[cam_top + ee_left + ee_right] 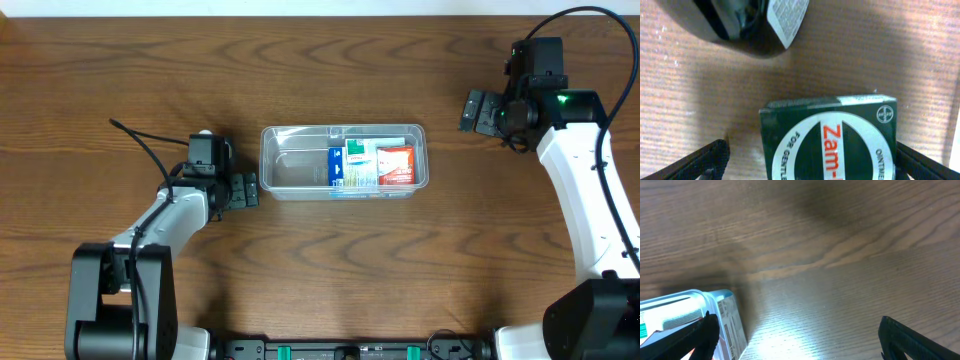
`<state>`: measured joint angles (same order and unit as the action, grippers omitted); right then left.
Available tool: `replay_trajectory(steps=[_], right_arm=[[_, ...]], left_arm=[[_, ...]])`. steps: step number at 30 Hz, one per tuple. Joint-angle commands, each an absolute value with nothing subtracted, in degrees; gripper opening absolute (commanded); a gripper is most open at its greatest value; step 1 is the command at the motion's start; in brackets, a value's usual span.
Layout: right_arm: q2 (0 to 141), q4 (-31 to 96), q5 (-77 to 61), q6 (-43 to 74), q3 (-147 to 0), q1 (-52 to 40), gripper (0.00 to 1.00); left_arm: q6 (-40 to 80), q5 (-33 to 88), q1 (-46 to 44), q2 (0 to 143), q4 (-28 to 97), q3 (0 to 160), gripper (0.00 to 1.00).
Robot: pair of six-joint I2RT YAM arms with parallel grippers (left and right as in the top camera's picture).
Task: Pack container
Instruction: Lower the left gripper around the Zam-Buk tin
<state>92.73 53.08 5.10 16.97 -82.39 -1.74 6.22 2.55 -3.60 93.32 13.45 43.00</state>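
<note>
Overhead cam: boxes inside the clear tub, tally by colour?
blue and white box: 1
green and white box: 1
red box: 1
Total: 3, all in the right half of the container.

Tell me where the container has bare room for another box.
The left half of the container is bare, from its left wall to the blue-and-white box. The right half is packed with that box, a green-and-white box and a red box.

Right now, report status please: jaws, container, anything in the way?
Left jaws open around green ointment box. Right jaws open, empty. Container half packed, boxes at right end. Dark labelled object beyond ointment box.
</note>
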Motion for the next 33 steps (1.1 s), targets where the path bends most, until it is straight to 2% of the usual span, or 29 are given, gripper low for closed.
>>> replay_trajectory(steps=[1, 4, 5, 16, 20, 25, 33], right_arm=[[92.9, 53.2, 5.6, 17.3, -82.8, -1.7, 0.99], [92.9, 53.2, 5.6, 17.3, -82.8, -1.7, 0.99], [92.9, 53.2, 5.6, 17.3, -82.8, -1.7, 0.99], [92.9, 53.2, 5.6, 17.3, -82.8, -1.7, 0.99], [92.9, 53.2, 5.6, 17.3, -82.8, -1.7, 0.99], [92.9, 53.2, 5.6, 17.3, -82.8, -1.7, 0.99], [92.9, 53.2, 5.6, 17.3, -82.8, -1.7, 0.99]], left_arm=[[7.2, 3.4, -3.6, 95.4, 13.8, 42.4, 0.97], [7.4, 3.4, -3.6, 95.4, 14.2, 42.4, 0.80], [7.8, 3.5, -3.6, 95.4, 14.3, 42.4, 0.77], [10.5, 3.5, -3.6, 95.3, 15.9, 42.6, 0.75], [10.8, 3.9, -3.6, 93.9, 17.0, 42.7, 0.70], [10.9, 3.9, -3.6, 90.2, 18.2, 42.7, 0.66], [10.9, 3.9, -3.6, 81.3, 21.5, 42.7, 0.66]])
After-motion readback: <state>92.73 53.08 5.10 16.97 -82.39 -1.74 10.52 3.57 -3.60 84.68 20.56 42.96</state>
